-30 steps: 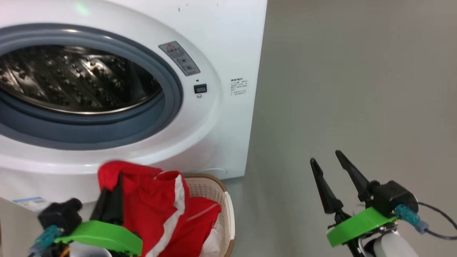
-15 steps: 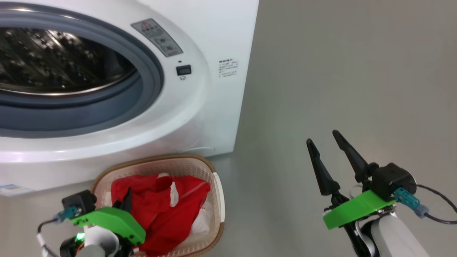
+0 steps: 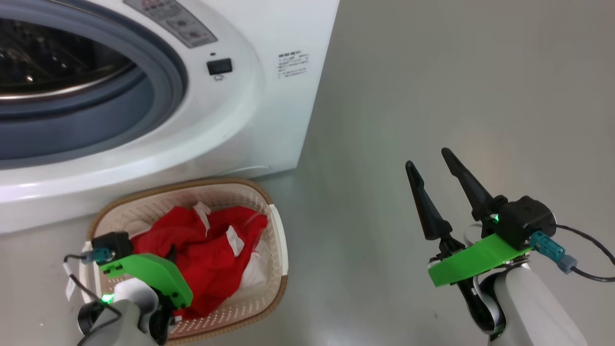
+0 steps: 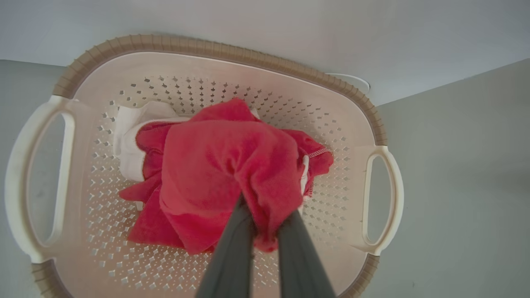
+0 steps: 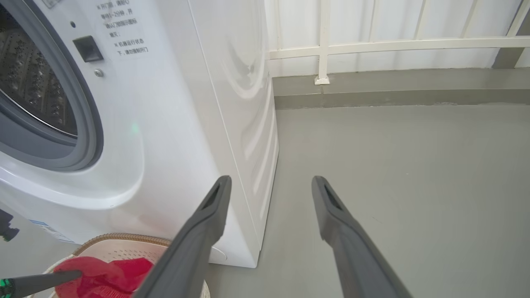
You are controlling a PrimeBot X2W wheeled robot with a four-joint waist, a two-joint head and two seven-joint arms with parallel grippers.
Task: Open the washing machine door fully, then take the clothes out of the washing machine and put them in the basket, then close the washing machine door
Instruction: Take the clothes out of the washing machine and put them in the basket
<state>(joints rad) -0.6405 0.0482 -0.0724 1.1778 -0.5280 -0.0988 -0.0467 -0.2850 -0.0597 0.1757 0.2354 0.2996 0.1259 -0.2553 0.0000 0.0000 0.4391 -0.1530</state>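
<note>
The white washing machine (image 3: 240, 125) fills the upper left of the head view, its grey ring and steel drum (image 3: 48, 62) exposed; its door is out of view. On the floor before it stands the cream basket (image 3: 278, 235) holding the red clothes (image 3: 206, 245). My left gripper (image 3: 170, 254) reaches down into the basket. In the left wrist view, that left gripper (image 4: 265, 211) is shut on a fold of the red clothes (image 4: 223, 161) over the basket (image 4: 232, 49). My right gripper (image 3: 427, 158) hangs open over bare floor to the right, holding nothing.
Grey floor (image 3: 432, 72) stretches to the right of the machine. In the right wrist view, the open right gripper (image 5: 271, 180) points past the machine's side (image 5: 232, 103) toward a white railing (image 5: 323, 45) and a low kerb. The basket rim (image 5: 120, 238) shows at bottom left.
The head camera has tilted down, so the machine has slid up the picture. My left gripper has lowered the red clothes from above the basket into it. The right gripper stays open.
</note>
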